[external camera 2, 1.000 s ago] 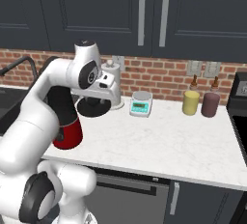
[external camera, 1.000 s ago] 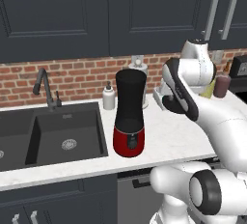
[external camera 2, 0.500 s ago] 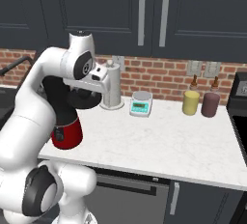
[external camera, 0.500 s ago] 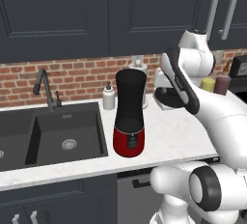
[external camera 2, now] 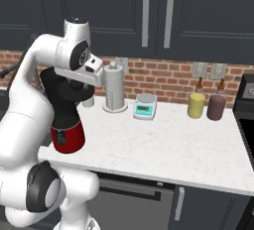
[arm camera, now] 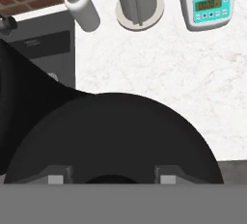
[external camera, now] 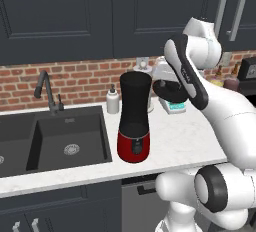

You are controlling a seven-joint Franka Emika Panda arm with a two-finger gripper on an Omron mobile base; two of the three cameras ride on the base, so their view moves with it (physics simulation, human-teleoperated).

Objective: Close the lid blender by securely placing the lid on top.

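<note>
Gripping the lid [arm camera: 116, 136], the gripper [arm camera: 108, 179] hangs beside the blender [external camera: 134, 121].

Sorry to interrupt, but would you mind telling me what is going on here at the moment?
The robot arm is carrying the lid in its tool, held in the air beside the top of the blender. The blender stands on the counter next to the sink, its jar open. The lid is not yet on it. A paper towel holder and a small scale stand behind.
</note>
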